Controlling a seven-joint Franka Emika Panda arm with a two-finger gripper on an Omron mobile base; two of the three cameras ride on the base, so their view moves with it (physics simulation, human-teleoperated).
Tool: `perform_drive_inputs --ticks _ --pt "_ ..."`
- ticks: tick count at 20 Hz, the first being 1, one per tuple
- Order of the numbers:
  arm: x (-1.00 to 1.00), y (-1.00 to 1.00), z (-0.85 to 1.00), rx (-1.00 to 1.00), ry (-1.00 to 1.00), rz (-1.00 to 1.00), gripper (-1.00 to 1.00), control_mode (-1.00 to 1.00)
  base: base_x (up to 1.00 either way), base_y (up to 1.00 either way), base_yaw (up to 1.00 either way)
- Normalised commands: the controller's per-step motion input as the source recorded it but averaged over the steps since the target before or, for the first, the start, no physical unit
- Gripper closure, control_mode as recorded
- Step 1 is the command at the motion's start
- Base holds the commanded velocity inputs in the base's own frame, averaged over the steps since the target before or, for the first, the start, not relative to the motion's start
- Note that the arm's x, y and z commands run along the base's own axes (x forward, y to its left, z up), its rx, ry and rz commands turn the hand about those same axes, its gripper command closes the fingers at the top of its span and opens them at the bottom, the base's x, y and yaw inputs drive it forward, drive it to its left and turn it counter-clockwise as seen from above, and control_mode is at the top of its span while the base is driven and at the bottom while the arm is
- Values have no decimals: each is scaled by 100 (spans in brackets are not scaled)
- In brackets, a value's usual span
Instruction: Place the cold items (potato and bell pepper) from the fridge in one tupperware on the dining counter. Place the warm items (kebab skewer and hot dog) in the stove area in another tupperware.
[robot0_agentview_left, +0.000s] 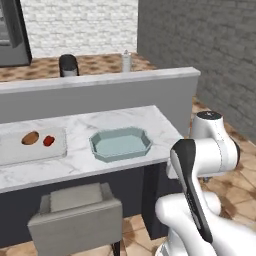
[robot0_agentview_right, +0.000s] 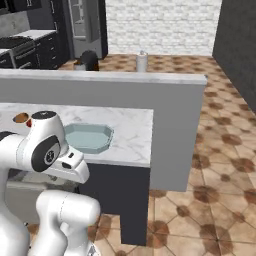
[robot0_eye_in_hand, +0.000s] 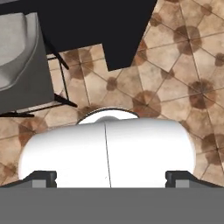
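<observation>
The potato (robot0_agentview_left: 30, 137) and the red bell pepper (robot0_agentview_left: 48, 141) lie side by side in the flat pale tupperware (robot0_agentview_left: 10, 152) at the left of the dining counter (robot0_agentview_left: 160, 127). The teal octagonal tupperware (robot0_agentview_left: 121, 143) sits empty to its right and shows again in the right base view (robot0_agentview_right: 87, 136), with the potato (robot0_agentview_right: 21, 118) behind my arm. My gripper (robot0_eye_in_hand: 110, 179) points down at the tiled floor, open, with nothing between its fingertips (robot0_eye_in_hand: 43, 178). The tall grey fridge (robot0_agentview_right: 82, 22) stands far back. The kebab skewer and hot dog are out of view.
A grey stool (robot0_agentview_left: 75, 215) stands against the counter's front, also seen from the hand (robot0_eye_in_hand: 19, 65). Beyond the raised grey ledge (robot0_agentview_left: 100, 80) sit a dark object (robot0_agentview_left: 68, 65) and a pale bottle (robot0_agentview_left: 126, 61). A stove (robot0_agentview_right: 15, 42) is far left. Brown tiled floor (robot0_agentview_right: 215, 165) spreads right.
</observation>
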Motion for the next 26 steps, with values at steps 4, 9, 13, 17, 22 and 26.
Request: perform_drive_inputs --ticks 4,9,13,17,22,26 --pt "0 0 0 0 0 0 -100 100 24 -100 2" --pt "0 0 0 0 0 0 -100 100 36 -100 5" --pt "0 0 0 0 0 0 -100 100 43 -100 6" --pt "0 0 0 0 0 0 -100 100 47 -100 7" --pt "0 0 0 0 0 0 -100 100 53 -99 8" --pt "0 0 0 0 0 0 -100 100 69 -87 12"
